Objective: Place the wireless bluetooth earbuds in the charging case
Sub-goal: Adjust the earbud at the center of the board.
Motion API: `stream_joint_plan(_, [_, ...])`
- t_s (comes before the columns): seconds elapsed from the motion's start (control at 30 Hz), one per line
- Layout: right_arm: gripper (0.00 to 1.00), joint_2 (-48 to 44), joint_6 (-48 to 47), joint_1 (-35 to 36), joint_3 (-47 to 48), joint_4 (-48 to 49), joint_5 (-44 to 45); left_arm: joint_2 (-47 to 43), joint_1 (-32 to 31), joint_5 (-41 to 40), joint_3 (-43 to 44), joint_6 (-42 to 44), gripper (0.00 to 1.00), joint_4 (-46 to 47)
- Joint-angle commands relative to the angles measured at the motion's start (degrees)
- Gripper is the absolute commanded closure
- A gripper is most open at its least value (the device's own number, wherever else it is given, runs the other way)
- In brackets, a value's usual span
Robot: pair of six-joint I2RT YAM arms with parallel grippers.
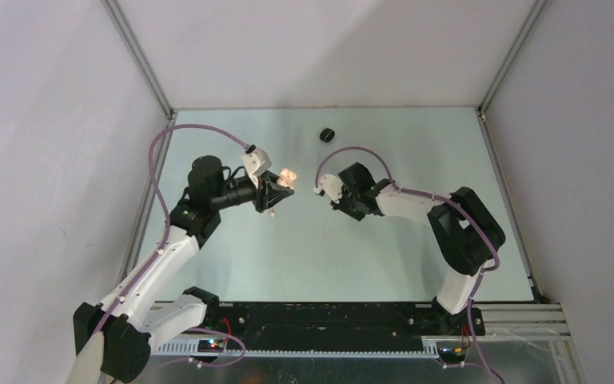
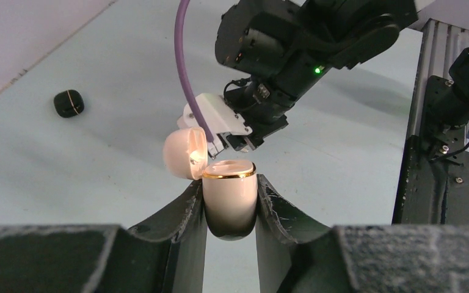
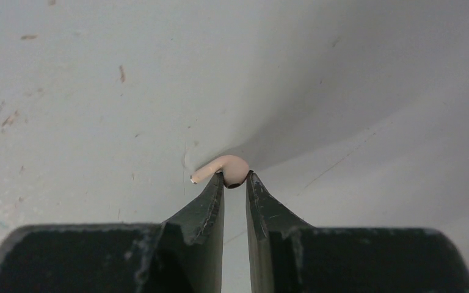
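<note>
Top view: the left gripper (image 1: 274, 196) clamps the beige charging case (image 1: 288, 176). The right gripper (image 1: 320, 190) sits just right of that case, and a black case (image 1: 328, 134) lies beyond it.
Left wrist view: the charging case stands upright between the fingers, lid (image 2: 185, 152) hinged open.
Right wrist view: the right gripper's tips pinch a beige earbud (image 3: 226, 166).
</note>
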Motion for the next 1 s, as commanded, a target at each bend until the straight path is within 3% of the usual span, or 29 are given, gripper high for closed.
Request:
stream_joint_plan(0.0, [0.91,2.9,4.7,-0.3,1.7,-1.5,1.4,-2.2,-0.2,-0.9,-0.6,-0.4,1.00,2.9])
stream_joint_plan(0.2, [0.81,2.8,5.8,-0.3,2.1,-3.6,0.8,-2.5,-0.2,-0.8,-0.5,-0.6,1.00,2.9])
stream_joint_plan(0.53, [0.39,2.6,7.1,0.8,2.1,-5.4,0.8,-3.8,-0.2,-1.1,-0.2,0.5,1.00,2.2])
stream_joint_plan(0.97, [0.32,1.0,5.5,4.7,4.4,-3.2,7.7,-3.7,-0.2,-1.3,-0.1,0.7,1.00,0.9])
